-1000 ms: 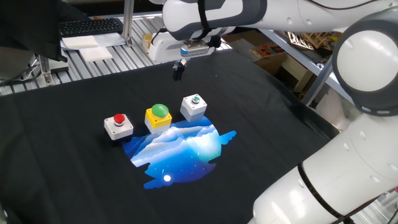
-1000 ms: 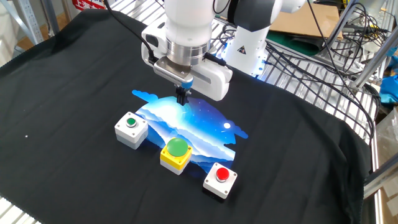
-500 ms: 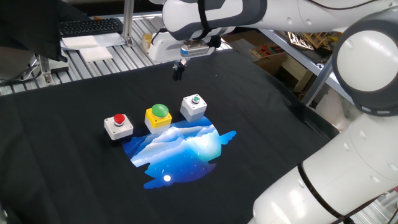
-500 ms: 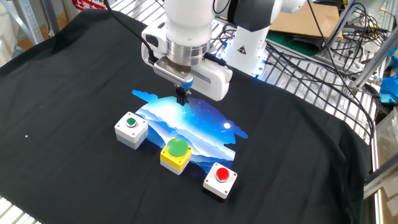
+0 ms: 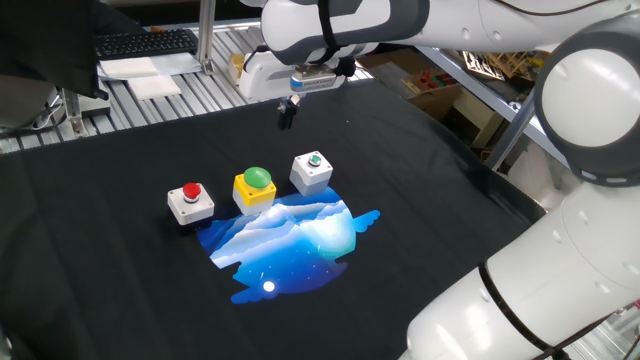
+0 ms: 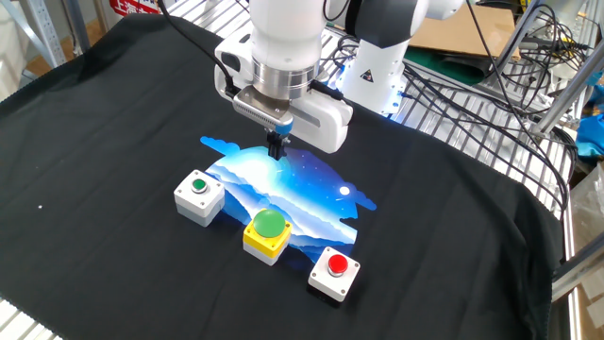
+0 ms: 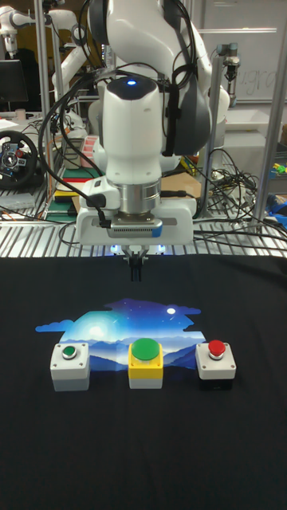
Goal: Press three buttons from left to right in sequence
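Observation:
Three buttons stand in a row on the black cloth. In one fixed view the red-capped white box (image 5: 190,194) is at the left, the yellow box with a big green dome (image 5: 256,181) in the middle, and the white box with a small green cap (image 5: 313,162) at the right. The other fixed view shows them mirrored: small green cap (image 6: 199,186), dome (image 6: 269,225), red cap (image 6: 338,266). My gripper (image 5: 287,120) (image 6: 276,151) (image 7: 136,276) hangs above the cloth behind the row, over no button, with its dark fingertips pressed together and holding nothing.
A blue landscape print (image 5: 290,240) lies on the cloth beside the buttons. A keyboard (image 5: 145,42) and papers sit on the slatted bench beyond the cloth. The arm's base (image 6: 377,66) and loose cables (image 6: 491,85) are behind it.

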`<state>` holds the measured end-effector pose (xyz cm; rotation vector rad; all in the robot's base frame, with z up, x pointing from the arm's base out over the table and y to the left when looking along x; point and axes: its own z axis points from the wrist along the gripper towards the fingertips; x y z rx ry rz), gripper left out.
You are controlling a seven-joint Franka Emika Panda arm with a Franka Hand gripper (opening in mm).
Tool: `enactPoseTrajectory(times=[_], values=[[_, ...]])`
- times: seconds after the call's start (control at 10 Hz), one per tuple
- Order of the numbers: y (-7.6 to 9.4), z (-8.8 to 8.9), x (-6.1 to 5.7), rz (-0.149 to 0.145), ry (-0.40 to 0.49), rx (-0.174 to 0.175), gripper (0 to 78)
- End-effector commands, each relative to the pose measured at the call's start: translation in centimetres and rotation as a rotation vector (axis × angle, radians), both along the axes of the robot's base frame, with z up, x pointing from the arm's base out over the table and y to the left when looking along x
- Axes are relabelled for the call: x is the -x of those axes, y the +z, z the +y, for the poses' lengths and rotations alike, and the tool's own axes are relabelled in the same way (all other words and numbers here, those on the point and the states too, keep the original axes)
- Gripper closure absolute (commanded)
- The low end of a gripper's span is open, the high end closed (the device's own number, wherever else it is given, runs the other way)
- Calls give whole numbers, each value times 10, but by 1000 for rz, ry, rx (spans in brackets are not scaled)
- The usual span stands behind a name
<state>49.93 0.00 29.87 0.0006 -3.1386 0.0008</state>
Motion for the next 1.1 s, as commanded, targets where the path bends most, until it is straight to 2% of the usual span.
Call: enactPoseTrajectory(times=[0.1, 0.2, 0.3, 1.1], values=[[0, 0, 0, 111, 56, -50, 776], [0, 0, 0, 112, 62, -28, 776], [1, 1, 0, 111, 81, 11, 776], [0, 0, -2, 112, 64, -5, 776]])
